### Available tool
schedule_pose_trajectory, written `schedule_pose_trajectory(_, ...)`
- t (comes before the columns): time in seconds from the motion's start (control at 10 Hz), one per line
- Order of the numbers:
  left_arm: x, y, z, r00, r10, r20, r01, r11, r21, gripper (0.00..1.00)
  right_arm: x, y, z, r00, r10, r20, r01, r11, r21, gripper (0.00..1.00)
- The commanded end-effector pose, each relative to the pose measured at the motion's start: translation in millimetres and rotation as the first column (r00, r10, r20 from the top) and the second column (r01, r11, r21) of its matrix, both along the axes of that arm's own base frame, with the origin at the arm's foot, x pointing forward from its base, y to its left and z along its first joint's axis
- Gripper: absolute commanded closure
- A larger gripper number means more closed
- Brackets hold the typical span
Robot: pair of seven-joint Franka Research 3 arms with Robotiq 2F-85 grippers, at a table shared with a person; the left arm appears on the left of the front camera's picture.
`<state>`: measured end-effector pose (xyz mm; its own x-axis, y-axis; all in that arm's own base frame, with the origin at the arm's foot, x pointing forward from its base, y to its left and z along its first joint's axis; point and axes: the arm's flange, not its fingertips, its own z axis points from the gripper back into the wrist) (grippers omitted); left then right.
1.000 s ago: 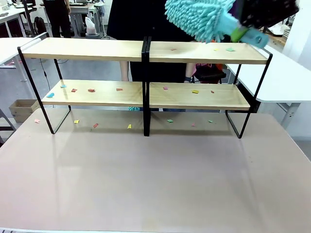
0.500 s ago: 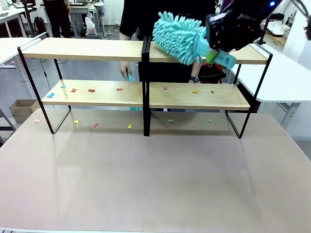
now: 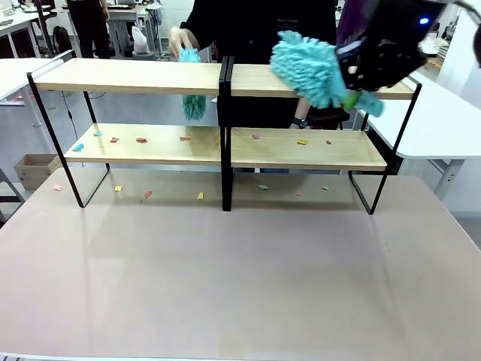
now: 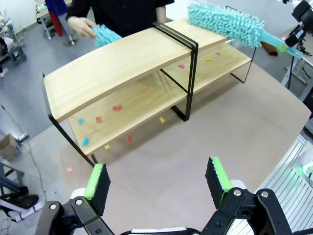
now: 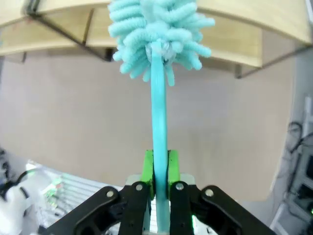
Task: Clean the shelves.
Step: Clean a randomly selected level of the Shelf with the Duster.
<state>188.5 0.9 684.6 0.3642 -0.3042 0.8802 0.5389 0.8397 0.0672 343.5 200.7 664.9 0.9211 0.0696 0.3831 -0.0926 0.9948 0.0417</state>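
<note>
- Between the pads of the right gripper (image 5: pixel 160 161) sits the handle of the duster (image 5: pixel 157 98). The jaws are pinched tight on it, and the fluffy head points out to 12 o'clock in the wrist view.
- Meanwhile the left gripper (image 4: pixel 157 180) hangs wide open with nothing in it, well back from the rack.
- As for the shelves (image 3: pixel 135 77), they stand across the far half of the table (image 3: pixel 240 286). The duster head is at the top right board, about 1 o'clock in the front view.
- My take: keep the head flat on the wood and drag it one way, so bits get pushed off an edge rather than flicked about.
- Loads of paper scraps (image 3: pixel 141 140) litter both lower boards and the table underneath, from 10 to 2 o'clock, so I'd say those aren't done yet.
- Watch the black centre post at 12 o'clock. The person's hand (image 3: pixel 179 36) is also working a small duster (image 3: pixel 193 105) at 11 o'clock, and a sweep leftward could clash with it.
</note>
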Motion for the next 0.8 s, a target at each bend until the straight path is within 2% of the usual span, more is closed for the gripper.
schedule_pose_trajectory(0.0, 0, 0, 0, 1.000, 0.001, 0.002, -0.001, 1.000, 0.002, 0.00, -5, -39, 16, 0.986, -0.157, -0.061, 0.153, 0.986, -0.060, 0.87)
schedule_pose_trajectory(0.2, 0, 0, 0, 1.000, 0.001, 0.002, -0.001, 1.000, 0.002, 0.00, 4, -82, 13, 0.939, -0.313, -0.143, 0.291, 0.944, -0.153, 0.87)
schedule_pose_trajectory(0.3, 0, 0, 0, 1.000, 0.001, 0.002, -0.001, 1.000, 0.002, 0.00, 2, -104, 19, 0.920, -0.371, -0.127, 0.348, 0.922, -0.170, 0.87)
schedule_pose_trajectory(0.4, 0, 0, 0, 1.000, 0.001, 0.002, -0.001, 1.000, 0.002, 0.00, -7, -118, 35, 0.936, -0.351, -0.024, 0.347, 0.934, -0.086, 0.87)
schedule_pose_trajectory(0.5, 0, 0, 0, 1.000, 0.001, 0.002, -0.001, 1.000, 0.002, 0.00, -19, -124, 53, 0.987, -0.136, 0.091, 0.122, 0.983, 0.139, 0.87)
schedule_pose_trajectory(0.6, 0, 0, 0, 1.000, 0.001, 0.002, -0.001, 1.000, 0.002, 0.00, -29, -134, 63, 0.992, -0.009, 0.124, -0.027, 0.956, 0.291, 0.87)
schedule_pose_trajectory(0.7, 0, 0, 0, 1.000, 0.001, 0.002, -0.001, 1.000, 0.002, 0.00, -36, -144, 67, 0.989, 0.099, 0.112, -0.137, 0.902, 0.409, 0.87)
